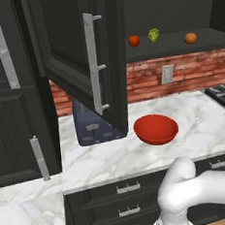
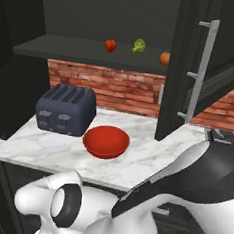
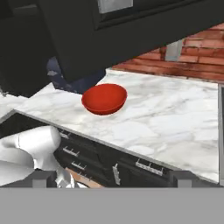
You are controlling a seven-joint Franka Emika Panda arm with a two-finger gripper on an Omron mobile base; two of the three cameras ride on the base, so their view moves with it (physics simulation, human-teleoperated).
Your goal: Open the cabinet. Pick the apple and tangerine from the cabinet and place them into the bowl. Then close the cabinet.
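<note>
With the cabinet (image 1: 88, 63) doors swung open, the apple (image 1: 134, 40) and tangerine (image 1: 190, 38) sit apart on its shelf above the empty bowl (image 1: 156, 128), while the gripper (image 3: 112, 178), barely visible, seems spread wide, holding nothing.

- Left base view: behind the arm, left side, looking forward and down over the marble worktop (image 1: 193, 121). Open cabinet (image 1: 173, 11) fills the top, its left door swung toward the lens.
- Right base view: behind the arm, right side, same aim. Right door near the lens, toaster (image 2: 67, 109) at left.
- Hand view: low, tilted, near the worktop's front edge, looking across at the brick wall (image 3: 201, 57).
- Shared by all three: bowl (image 1: 156, 128), worktop, brick wall. Both base views share the cabinet shelf.
</note>
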